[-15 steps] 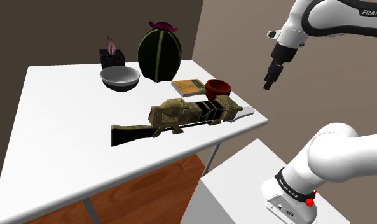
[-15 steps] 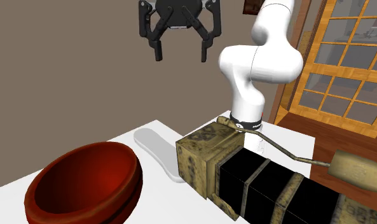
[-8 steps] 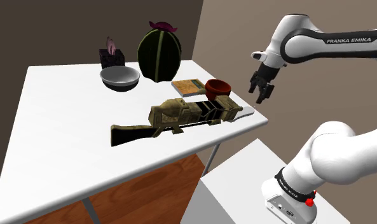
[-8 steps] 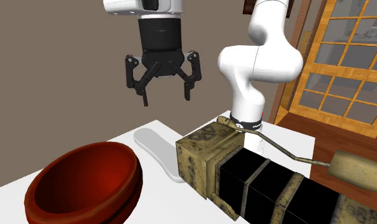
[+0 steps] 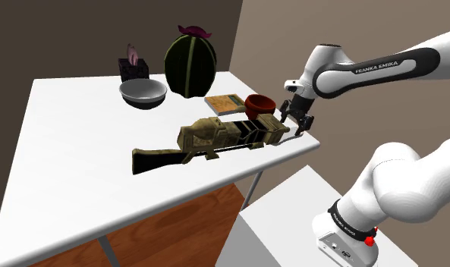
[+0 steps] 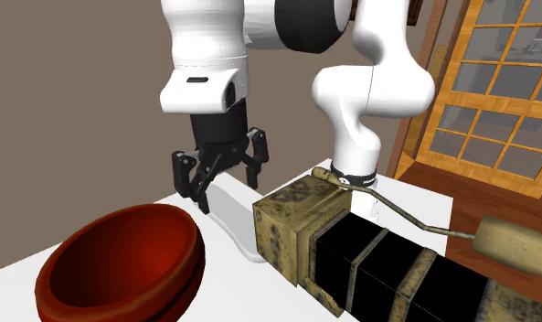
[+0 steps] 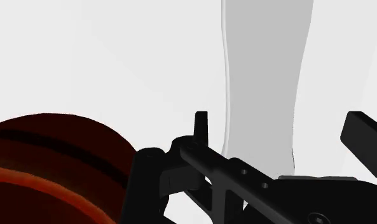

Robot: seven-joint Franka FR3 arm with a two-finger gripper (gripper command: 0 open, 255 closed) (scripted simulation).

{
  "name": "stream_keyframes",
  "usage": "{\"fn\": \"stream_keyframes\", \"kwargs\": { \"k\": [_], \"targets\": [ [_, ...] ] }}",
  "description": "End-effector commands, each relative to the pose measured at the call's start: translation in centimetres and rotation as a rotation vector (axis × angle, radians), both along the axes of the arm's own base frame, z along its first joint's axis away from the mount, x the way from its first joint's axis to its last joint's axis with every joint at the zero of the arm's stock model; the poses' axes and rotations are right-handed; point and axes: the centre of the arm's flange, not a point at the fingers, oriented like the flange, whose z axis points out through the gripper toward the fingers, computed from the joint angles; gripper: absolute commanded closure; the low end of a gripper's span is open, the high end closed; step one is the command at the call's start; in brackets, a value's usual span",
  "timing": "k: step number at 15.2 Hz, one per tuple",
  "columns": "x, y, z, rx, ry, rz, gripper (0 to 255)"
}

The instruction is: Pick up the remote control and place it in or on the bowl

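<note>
Where brown walls (image 5: 79, 30) back the white table (image 5: 64, 167), the fingers (image 7: 366, 139) stand apart above the remote (image 7: 263, 76).

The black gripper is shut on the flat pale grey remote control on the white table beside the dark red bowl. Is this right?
Not shut: the wrist view shows the gripper open, its fingers clear of the pale grey remote control between them. The rest holds.
</note>
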Motion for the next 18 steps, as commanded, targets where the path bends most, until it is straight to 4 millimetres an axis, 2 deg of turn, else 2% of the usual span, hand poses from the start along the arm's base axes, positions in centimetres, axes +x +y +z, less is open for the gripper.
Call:
{"fn": "stream_keyframes", "kwargs": {
  "k": [1, 6, 13, 14, 18],
  "targets": [
    [0.1, 0.1, -1.2, 0.0, -0.001, 0.015, 0],
    [0.1, 0.1, -3.6, 0.0, -0.001, 0.015, 0],
    [0.1, 0.1, -3.6, 0.0, -0.001, 0.015, 0],
    [0.1, 0.1, -3.6, 0.0, -0.001, 0.015, 255],
    [0.1, 0.1, -3.6, 0.0, -0.001, 0.015, 255]
  ]
}}
